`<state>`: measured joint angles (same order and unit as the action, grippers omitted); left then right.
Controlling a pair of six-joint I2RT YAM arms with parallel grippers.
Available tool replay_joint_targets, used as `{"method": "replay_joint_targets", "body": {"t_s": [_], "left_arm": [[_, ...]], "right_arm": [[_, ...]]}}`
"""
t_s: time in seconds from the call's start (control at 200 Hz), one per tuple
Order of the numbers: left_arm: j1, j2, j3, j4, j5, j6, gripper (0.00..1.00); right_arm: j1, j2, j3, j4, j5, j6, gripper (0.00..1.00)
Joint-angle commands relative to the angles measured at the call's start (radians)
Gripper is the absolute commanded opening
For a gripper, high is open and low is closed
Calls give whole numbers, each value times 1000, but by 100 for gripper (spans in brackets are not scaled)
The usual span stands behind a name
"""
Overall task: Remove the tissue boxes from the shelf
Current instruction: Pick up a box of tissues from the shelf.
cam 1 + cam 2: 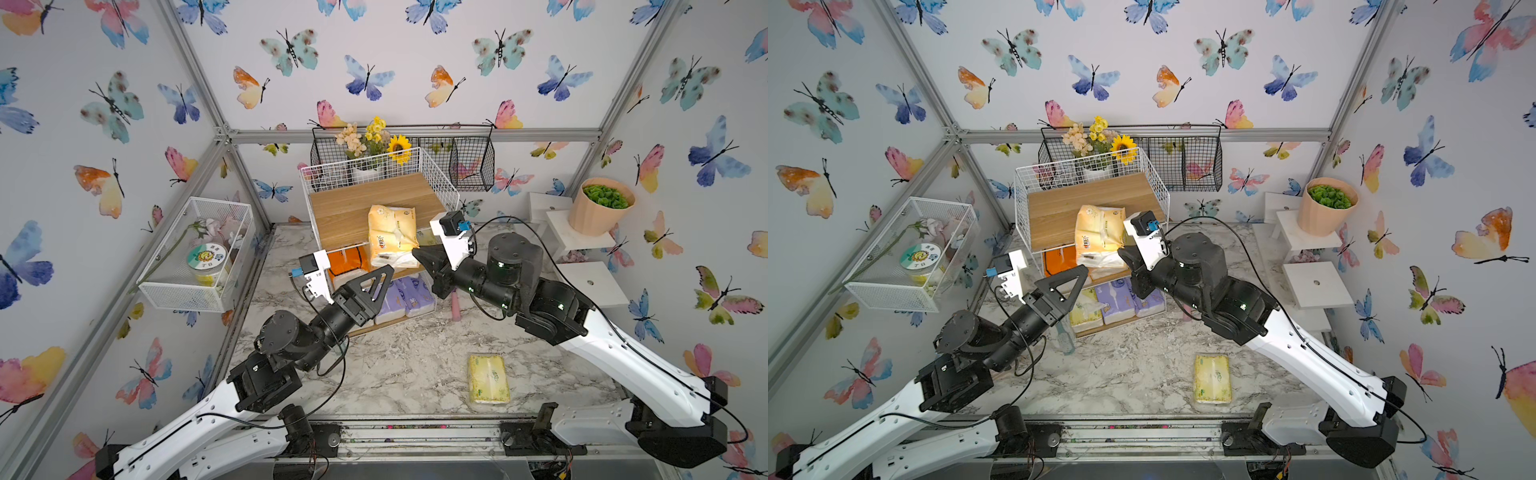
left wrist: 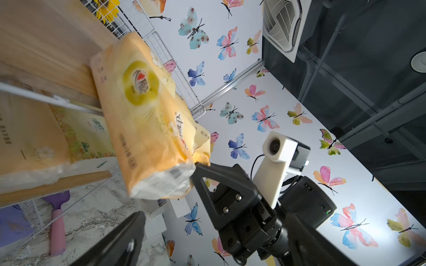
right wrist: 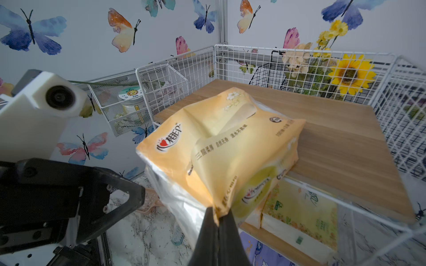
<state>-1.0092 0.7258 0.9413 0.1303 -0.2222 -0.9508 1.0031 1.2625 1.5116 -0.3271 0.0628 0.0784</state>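
Right end effector point(image 3: 217, 215) pinches a tissue pack point(image 3: 242, 156) overhanging shelf point(image 3: 334, 129) edge; left end effector point(image 1: 380, 286) spread wide

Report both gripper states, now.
Left gripper: open, holding nothing.
Right gripper: closed, pinching the wrapper corner of the peach tissue pack.

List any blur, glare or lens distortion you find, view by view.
Both top views: sharp, evenly lit, wide-angle splay of the frame posts. Left wrist view: peach tissue pack and shelf board smeared soft; bright glow on the wall. Right wrist view: right gripper close and defocused, pack crisp.
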Motion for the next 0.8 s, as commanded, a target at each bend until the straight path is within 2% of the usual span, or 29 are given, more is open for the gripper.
{"method": "replay_joint_targets", "body": {"t_s": [0.0, 0.2, 0.546, 0.631, 0.696, 0.791], "left_arm": [[15, 17, 34, 8, -81, -15, 99], [109, 92, 79, -15, -3, -125, 100], [119, 136, 99, -105, -24, -160, 100], [124, 155, 99, -77, 13, -159, 93], [129, 168, 97, -45, 39, -160, 79], [140, 183, 88, 12, 75, -168, 71]], "right_arm": [[6, -35, -21, 27, -11, -17, 2], [6, -60, -58, 31, 6, -26, 2], [6, -80, -71, 37, 7, -35, 2], [6, -85, -76, 33, 5, -39, 2], [6, -94, -83, 33, 8, -37, 2], [6, -104, -97, 33, 10, -31, 2]]}}
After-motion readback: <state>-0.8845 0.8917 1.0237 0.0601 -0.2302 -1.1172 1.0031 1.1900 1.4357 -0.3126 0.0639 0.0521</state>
